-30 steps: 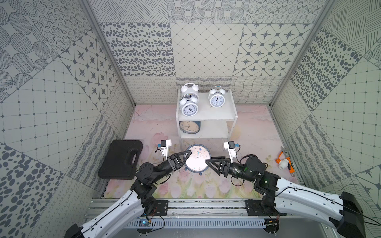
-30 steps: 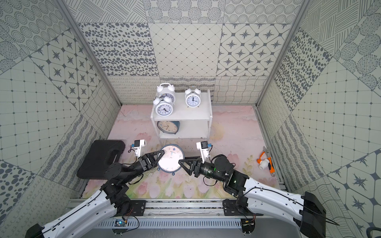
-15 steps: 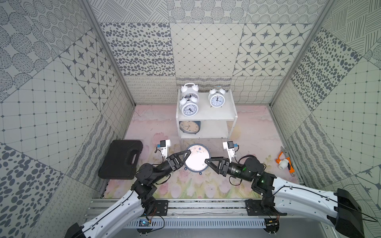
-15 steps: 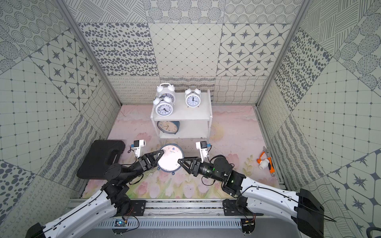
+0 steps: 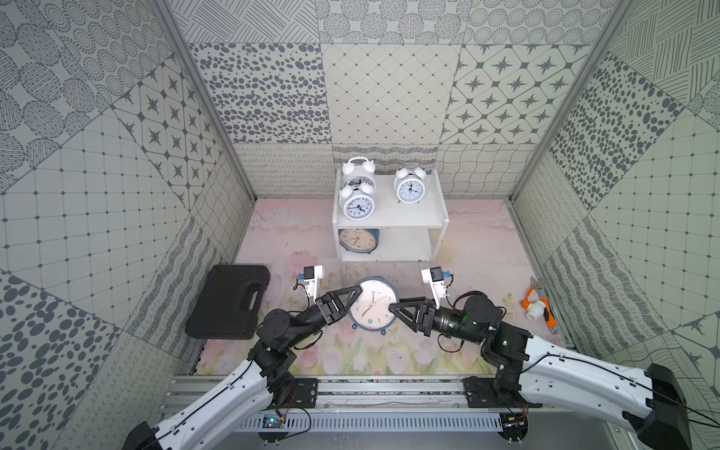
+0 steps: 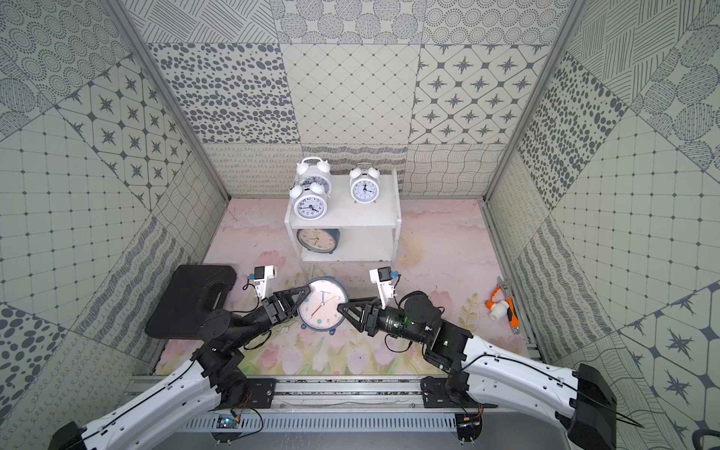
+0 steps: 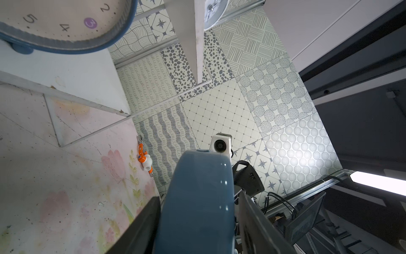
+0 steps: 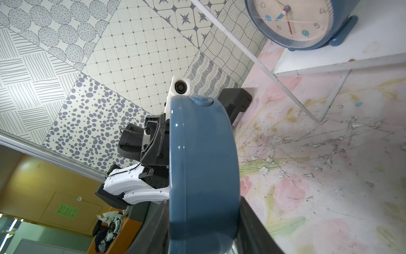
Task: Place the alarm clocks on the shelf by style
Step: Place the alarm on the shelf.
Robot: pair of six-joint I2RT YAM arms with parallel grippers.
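Blue-cased clock [image 5: 373, 306] [image 6: 322, 306] is upright with its cream face up toward the top views. It sits just in front of the 2-tier white shelf [image 5: 397, 216], between the 2 grippers. Cannot tell if its feet touch the floral mat [image 5: 487, 253].

Right gripper [image 5: 392, 308] [image 6: 341, 307] is at the clock's right flank. In the right wrist view the blue case [image 8: 204, 165] fills the jaws and both fingers [image 8: 257, 231] lie flush against it. It is clenched on the clock.

Left gripper [image 5: 352, 298] [image 6: 306, 296] is at the upper-left rim. In the left wrist view the case [image 7: 197, 198] sits between the jaws. 1 finger [image 7: 142, 226] is against it, and a thin slit shows beside the other finger [image 7: 259, 226]. The jaws are loose around the case, not pinching.

Shelf stands at back centre, near the rear wall.
- Top board holds 3 white twin-bell clocks. 2 stand in file on the left, the front one [image 5: 358, 202] just ahead of the rear one [image 5: 358, 173]; cannot tell if they touch. The 3rd [image 5: 409, 187] stands on the right, apart from the pair.
- Lower board holds the second blue clock [image 5: 358, 239], upright at the left end, partly hidden under the top board.

Black case with handle [image 5: 230, 300] lies flat on the mat, left of the left arm. Orange-and-white tool [image 5: 537, 307] lies by the right wall, well apart from the clocks.
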